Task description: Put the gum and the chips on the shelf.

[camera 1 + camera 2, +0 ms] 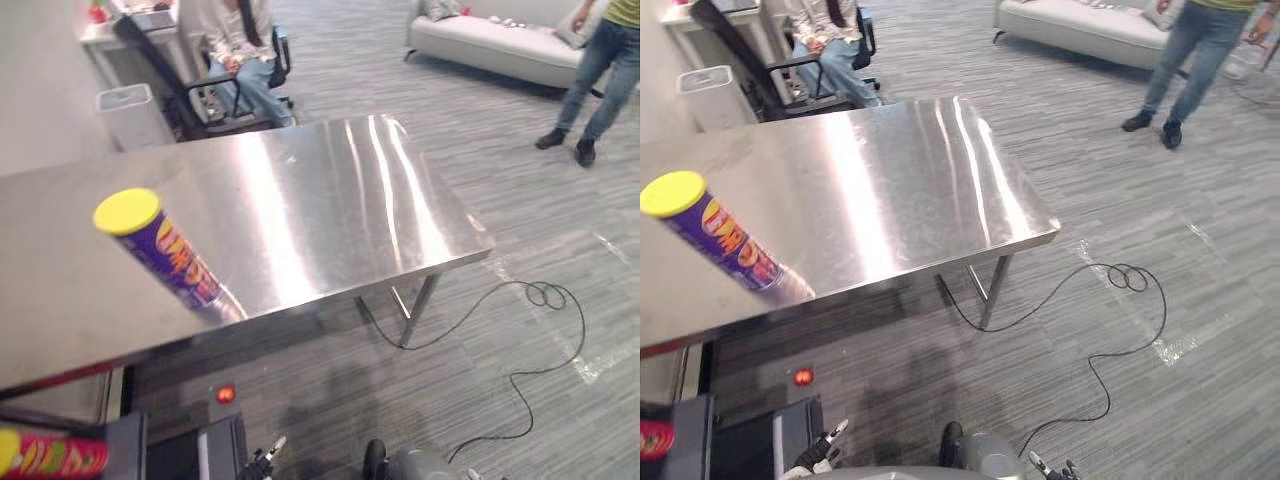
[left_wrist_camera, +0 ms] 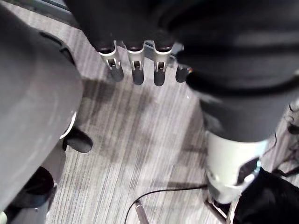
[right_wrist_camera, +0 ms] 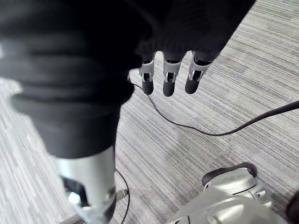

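**A:** Where is the chips can?

**B:** The purple cardboard chips tube with the yellow lid stands on its base on the brushed-steel tabletop. It is near the front edge, toward the robot's left, and nothing touches it. Streaks of reflected light run across the rest of the steel.

**A:** And the hands?

**B:** The left robot hand hangs over the grey striped carpet floor. Its fingers are straight and point down; it is released, with nothing in it. The right robot hand is the same: straight fingers hanging over the carpet, released, holding nothing. Both are well apart from the tube.

**A:** Anything else that looks like chips?

**B:** A red and yellow tube stands upright at the lower left, below the level of the tabletop. I cannot tell what it rests on. Just to its right is a dark boxy unit, and a small red light glows above that.

**A:** What lies beyond the tabletop?

**B:** A seated person is in a black office chair past the far left corner, with a white bin beside the chair. Farther right is a light grey sofa, and a standing person in blue jeans is near its end.
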Controlling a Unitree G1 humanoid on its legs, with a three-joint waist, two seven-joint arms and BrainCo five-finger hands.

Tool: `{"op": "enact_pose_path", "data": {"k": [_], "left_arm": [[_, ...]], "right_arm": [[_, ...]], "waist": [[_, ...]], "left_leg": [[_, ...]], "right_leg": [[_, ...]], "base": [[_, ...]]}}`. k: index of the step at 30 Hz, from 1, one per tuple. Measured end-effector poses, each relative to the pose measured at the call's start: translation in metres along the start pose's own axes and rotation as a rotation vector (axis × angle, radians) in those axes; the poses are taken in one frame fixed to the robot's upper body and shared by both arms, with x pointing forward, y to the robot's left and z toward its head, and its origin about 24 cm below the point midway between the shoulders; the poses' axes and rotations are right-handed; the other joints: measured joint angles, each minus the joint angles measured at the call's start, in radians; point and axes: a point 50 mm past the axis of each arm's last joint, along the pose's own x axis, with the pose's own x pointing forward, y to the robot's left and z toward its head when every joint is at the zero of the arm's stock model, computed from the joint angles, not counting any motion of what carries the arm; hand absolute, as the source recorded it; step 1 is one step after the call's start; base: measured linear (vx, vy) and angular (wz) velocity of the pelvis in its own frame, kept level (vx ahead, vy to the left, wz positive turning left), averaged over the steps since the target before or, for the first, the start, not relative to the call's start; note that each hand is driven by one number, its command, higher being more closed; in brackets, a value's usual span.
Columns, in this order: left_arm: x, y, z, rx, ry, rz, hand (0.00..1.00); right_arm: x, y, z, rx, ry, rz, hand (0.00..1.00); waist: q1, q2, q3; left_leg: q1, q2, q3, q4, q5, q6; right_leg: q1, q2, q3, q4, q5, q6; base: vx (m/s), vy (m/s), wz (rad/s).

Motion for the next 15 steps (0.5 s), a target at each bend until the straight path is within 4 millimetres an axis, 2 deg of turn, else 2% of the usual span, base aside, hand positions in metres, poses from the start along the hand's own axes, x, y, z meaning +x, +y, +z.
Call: {"op": "enact_pose_path", "data": {"k": [1, 2, 3, 4, 5, 6, 11, 15], "left_arm": [[0.000, -0.003, -0.002, 0.003, 0.009, -0.010, 0.00], [0.000, -0.006, -0.002, 0.007, 0.012, -0.019, 0.00], [0.001, -0.006, -0.001, 0.004, 0.011, -0.019, 0.00], [0.000, -0.001, 0.000, 0.007, 0.009, -0.004, 0.00], [0.000, 0.003, 0.002, 0.012, 0.007, 0.003, 0.00], [0.000, 0.005, 0.003, 0.005, 0.014, 0.015, 0.00], [-0.001, 0.004, -0.002, -0.002, 0.028, 0.041, 0.00], [-0.001, 0.000, -0.002, -0.007, 0.024, 0.044, 0.00]], "right_arm": [[0.000, -0.002, 0.000, 0.001, -0.001, -0.007, 0.00], [0.000, -0.003, 0.001, 0.006, -0.001, -0.010, 0.00], [0.000, -0.004, -0.002, 0.012, 0.013, -0.017, 0.00], [-0.002, -0.004, -0.007, 0.014, 0.036, -0.017, 0.00], [-0.001, -0.001, -0.006, 0.016, 0.039, -0.011, 0.00], [-0.001, 0.002, -0.006, 0.008, 0.041, -0.001, 0.00], [0.002, 0.002, -0.002, -0.026, 0.062, 0.011, 0.00], [0.003, -0.001, 0.001, -0.047, 0.070, 0.010, 0.00]], "waist": [[-0.006, 0.009, -0.005], [-0.006, 0.021, 0.000], [0.000, 0.016, 0.000], [0.011, 0.004, -0.002], [0.020, -0.004, -0.002], [0.028, -0.009, -0.004], [0.027, 0.003, -0.005], [0.029, 0.020, -0.006]], "left_leg": [[0.001, 0.007, 0.000, -0.001, 0.000, 0.003], [0.002, 0.016, -0.001, -0.003, 0.003, 0.007], [0.005, 0.017, -0.004, -0.005, 0.002, 0.006], [0.012, 0.015, -0.006, -0.006, 0.001, 0.004], [0.016, 0.017, -0.005, -0.005, 0.000, 0.001], [0.014, 0.033, -0.005, -0.003, 0.005, -0.012], [0.003, 0.070, -0.050, 0.000, 0.025, -0.045], [-0.038, 0.064, -0.087, -0.006, 0.050, -0.059]], "right_leg": [[0.006, 0.001, 0.000, -0.010, 0.004, 0.014], [-0.005, -0.025, -0.033, 0.036, -0.046, 0.003], [-0.013, -0.096, -0.077, 0.107, -0.085, 0.025], [0.014, -0.149, -0.086, 0.055, -0.041, 0.086], [0.027, -0.160, -0.073, 0.018, -0.020, 0.125], [0.059, -0.142, -0.072, -0.039, -0.010, 0.133], [0.161, -0.087, -0.126, -0.217, 0.056, 0.115], [0.182, -0.085, -0.184, -0.295, 0.088, 0.110]], "base": [[0.05, 0.078, -0.04], [0.09, 0.143, 0.32], [0.11, 0.167, 0.39], [0.12, 0.149, 0.22], [0.07, 0.050, 0.00], [0.06, -0.088, -0.04], [0.02, -0.113, 0.24], [0.00, -0.019, 0.41]]}}
